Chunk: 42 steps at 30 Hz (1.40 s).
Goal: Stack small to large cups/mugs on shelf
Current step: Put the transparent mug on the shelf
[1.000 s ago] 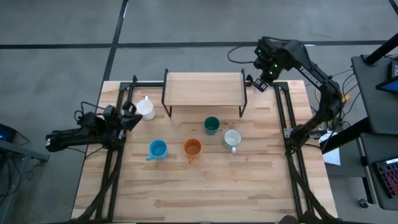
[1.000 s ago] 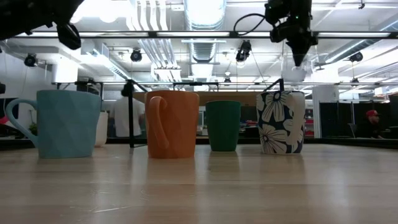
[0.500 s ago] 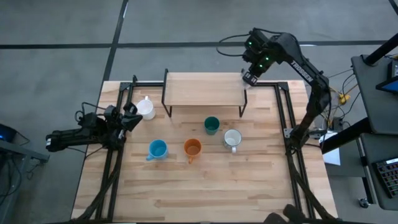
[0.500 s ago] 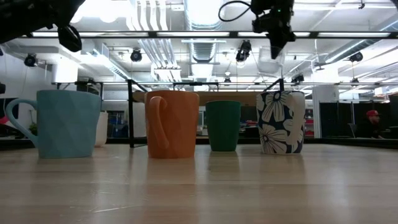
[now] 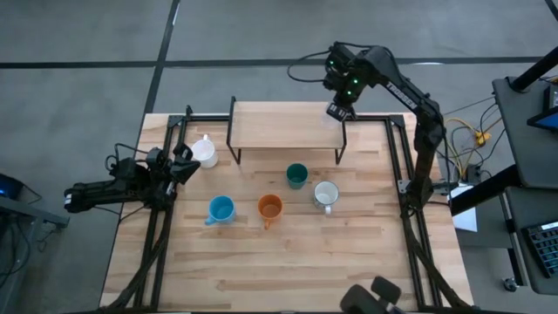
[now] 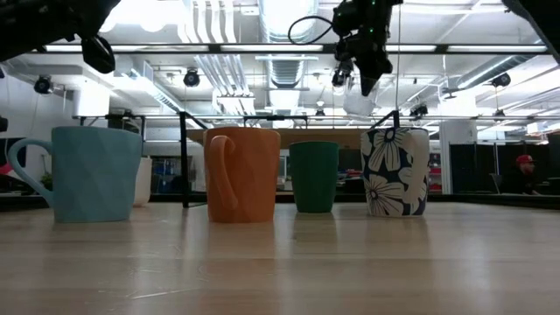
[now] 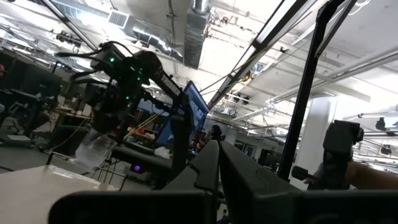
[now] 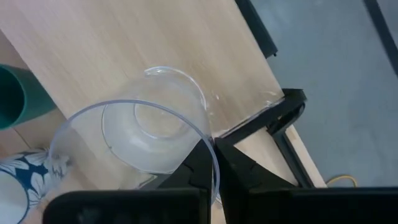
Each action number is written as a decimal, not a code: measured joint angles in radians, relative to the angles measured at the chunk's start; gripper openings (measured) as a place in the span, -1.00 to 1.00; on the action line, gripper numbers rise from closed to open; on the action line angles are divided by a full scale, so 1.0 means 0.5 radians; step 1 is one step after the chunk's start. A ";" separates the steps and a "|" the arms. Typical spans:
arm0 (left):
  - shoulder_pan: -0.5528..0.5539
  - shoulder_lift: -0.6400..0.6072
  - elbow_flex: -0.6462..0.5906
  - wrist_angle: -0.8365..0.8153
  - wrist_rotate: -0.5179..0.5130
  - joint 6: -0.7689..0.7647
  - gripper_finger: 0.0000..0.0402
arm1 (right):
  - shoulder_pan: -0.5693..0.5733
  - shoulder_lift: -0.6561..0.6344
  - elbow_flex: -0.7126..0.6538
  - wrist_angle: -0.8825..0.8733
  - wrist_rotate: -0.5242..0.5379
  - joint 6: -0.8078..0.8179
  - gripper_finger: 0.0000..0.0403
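Your right gripper (image 5: pixel 336 109) hangs over the right end of the shelf (image 5: pixel 283 125), close to that edge. Its fingers (image 8: pixel 205 163) are pinching the rim of the clear glass (image 8: pixel 140 140). From the wrist you look down through the glass onto the shelf board, and the board's corner and black leg sit just beside it. In the low view the glass (image 6: pixel 359 98) hangs in the air above the flowered white mug (image 6: pixel 395 171), not touching anything.

The whole top of the shelf is bare wood, so you have room along it toward the left.

Your left gripper (image 5: pixel 185 164) waits high above the left side of the table, pressed together and holding nothing. The plain white mug (image 5: pixel 205 152) stands just beside it, near the shelf's left leg.

In front of the shelf you see four cups with gaps between them: the light blue mug (image 5: pixel 220 209), the orange mug (image 5: pixel 269 208), the dark green cup (image 5: pixel 296 175) and the flowered white mug (image 5: pixel 326 195). The green cup is nearest the shelf. The front half of the table (image 5: pixel 288 270) is open wood.

Behind the table is a big room with ceiling lights, pipes and desks.
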 joint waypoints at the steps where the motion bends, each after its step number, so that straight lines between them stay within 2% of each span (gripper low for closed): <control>1: 0.000 0.000 0.000 0.000 -0.001 0.000 -1.00 | 0.000 0.014 -0.002 0.000 0.000 -0.009 -0.96; 11: 0.000 0.000 -0.001 -0.002 0.000 0.001 -1.00 | -0.011 0.142 0.028 0.003 0.053 -0.082 -0.96; 42: 0.000 0.001 -0.002 -0.002 0.000 0.002 -1.00 | -0.060 0.172 0.027 0.001 0.050 -0.135 -0.96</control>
